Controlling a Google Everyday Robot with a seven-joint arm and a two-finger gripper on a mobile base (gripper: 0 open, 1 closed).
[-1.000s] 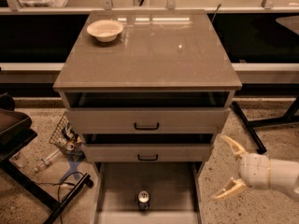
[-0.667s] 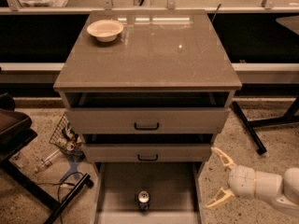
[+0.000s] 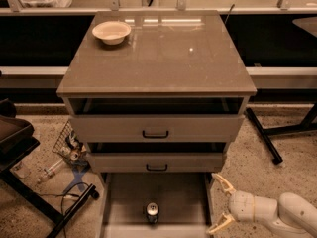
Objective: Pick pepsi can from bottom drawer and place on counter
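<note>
Down at the lower right of the camera view, the gripper (image 3: pixel 214 203) sits just outside the right wall of the bottom drawer (image 3: pixel 124 197), at the end of a white arm (image 3: pixel 292 213) that enters from the right edge. Its two pale yellowish fingers (image 3: pixel 224 183) are spread wide apart with nothing between them, both tips pointing left toward the drawer. The upper tip lies close under the front of the middle drawer (image 3: pixel 119 161) and the lower tip is near the bottom edge of the view; whether either touches the drawer wall I cannot tell. The bottom drawer stands open, a shallow grey tray. The pepsi can (image 3: pixel 152 212) stands upright on its floor toward the front, about midway between the side walls, silver top facing up. The can is left of the fingers and apart from them. Above, the middle drawer and the top drawer (image 3: pixel 109 128) are each pulled out a little, each with a black handle at its centre. The bench (image 3: pixel 163 58), a glossy grey-brown slab, caps the cabinet, and a white bowl (image 3: pixel 112 32) rests near its far left corner. On the speckled floor (image 3: pixel 277 182) left of the cabinet lie a small wire basket (image 3: pixel 63 139), a few scattered bits and the black legs of a stand (image 3: pixel 29 197).
</note>
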